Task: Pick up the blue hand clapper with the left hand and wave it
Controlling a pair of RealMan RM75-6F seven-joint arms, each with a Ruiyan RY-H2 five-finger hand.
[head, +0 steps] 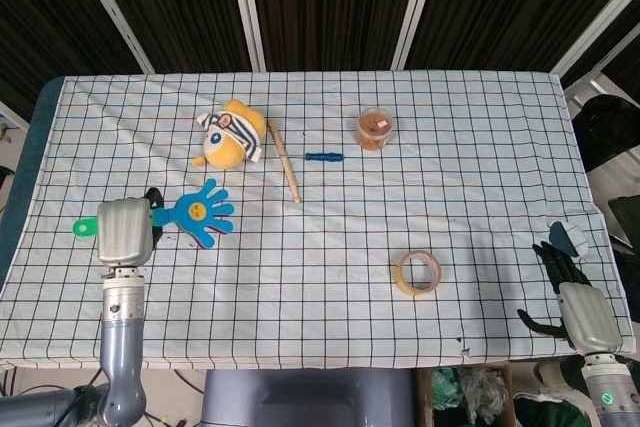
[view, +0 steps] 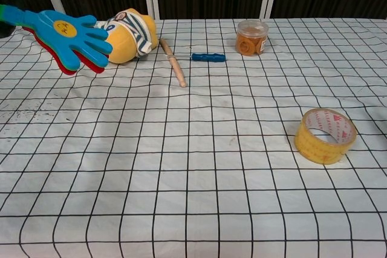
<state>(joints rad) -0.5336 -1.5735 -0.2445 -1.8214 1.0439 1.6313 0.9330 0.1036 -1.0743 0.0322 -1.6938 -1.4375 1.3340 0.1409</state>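
Note:
The blue hand clapper (head: 199,212) has a yellow smiley disc, red and green layers under the blue one, and a green handle. My left hand (head: 124,230) holds it by the handle above the table's left side, its palm end pointing right. In the chest view the clapper (view: 63,35) shows at the upper left in front of the plush toy, and the hand itself is cut off by the frame edge. My right hand (head: 580,309) hangs over the table's front right corner, holding nothing, its fingers apart.
A yellow striped plush toy (head: 232,134), a wooden stick (head: 284,161) and a blue screwdriver (head: 323,157) lie at the back centre-left. An orange-filled jar (head: 375,128) stands to the right of them. A roll of yellow tape (head: 418,272) sits front right on the checked cloth (head: 450,187).

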